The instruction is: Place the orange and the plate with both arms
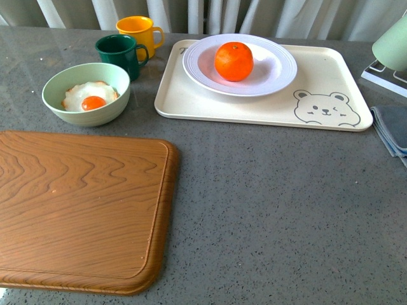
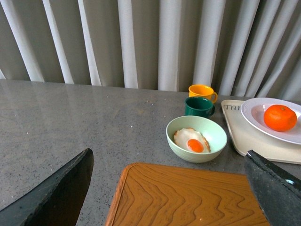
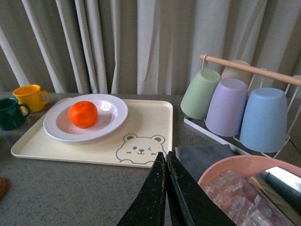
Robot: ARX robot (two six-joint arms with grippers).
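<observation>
The orange [image 1: 234,61] rests in the middle of the white ribbed plate [image 1: 280,73], which stands on the cream bear tray [image 1: 331,82] at the back of the table. Both also show in the left wrist view, the orange [image 2: 280,117] on the plate [image 2: 256,113], and in the right wrist view, the orange [image 3: 83,114] on the plate [image 3: 115,110]. No arm appears in the front view. My left gripper [image 2: 171,188] is open above the wooden board, far from the plate. My right gripper [image 3: 165,157] is shut on nothing, short of the tray's near edge.
A wooden cutting board [image 1: 76,203] fills the front left. A pale green bowl [image 1: 63,82] with a fried egg, a dark green mug [image 1: 121,54] and a yellow mug [image 1: 138,30] stand left of the tray. A cup rack [image 3: 235,103], grey cloth [image 1: 391,127] and pink bowl [image 3: 225,172] lie right.
</observation>
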